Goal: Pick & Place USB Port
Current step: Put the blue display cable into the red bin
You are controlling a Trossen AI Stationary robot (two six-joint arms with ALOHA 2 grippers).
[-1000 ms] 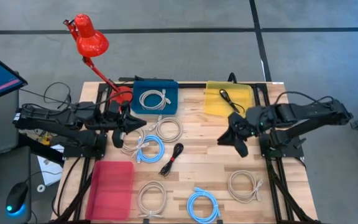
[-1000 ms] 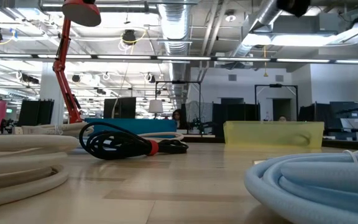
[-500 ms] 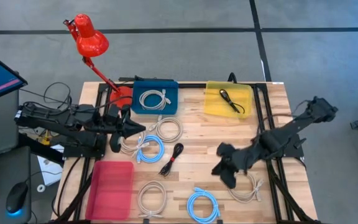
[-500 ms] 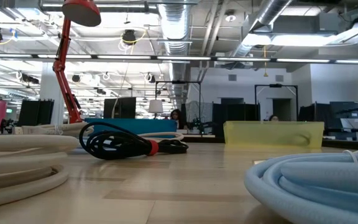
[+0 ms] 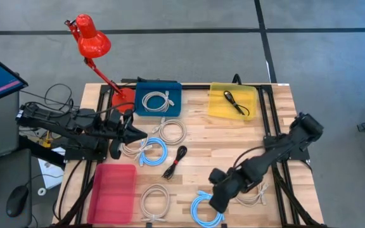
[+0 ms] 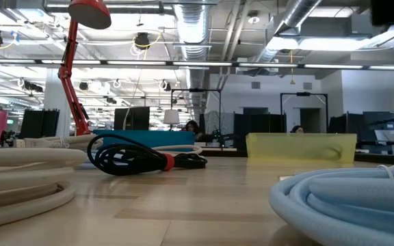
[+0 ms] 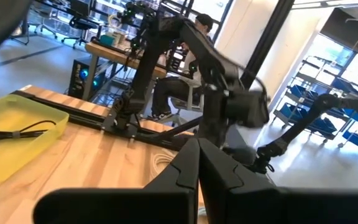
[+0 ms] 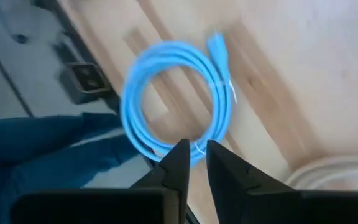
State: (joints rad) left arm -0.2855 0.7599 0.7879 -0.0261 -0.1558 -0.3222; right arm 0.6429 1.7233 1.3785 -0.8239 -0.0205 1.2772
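A: Start big. What's on the desk (image 5: 201, 136)?

B: Three bins: a red one (image 5: 113, 191) at the front left, a blue one (image 5: 158, 99) and a yellow one (image 5: 234, 101) at the back. The yellow bin holds a thin black cable (image 5: 236, 103), and that's the USB lead, I'd judge (the label is too small to read).

A: And the arms?

B: The left gripper (image 5: 134, 133) waits at the left side, fingers closed on nothing. The right gripper (image 5: 215, 199) is what has changed: a second ago it hung near the yellow bin, and it has since swung to the front edge.

A: Over what?

B: The light-blue coiled cable (image 8: 178, 102), directly below its nearly closed, empty fingers.

A: Meaning?

B: Two cables look delivered; this coil seems next. The fingers would need to spread before descending. A black-and-red cable (image 5: 175, 161) lies mid-desk, untouched.
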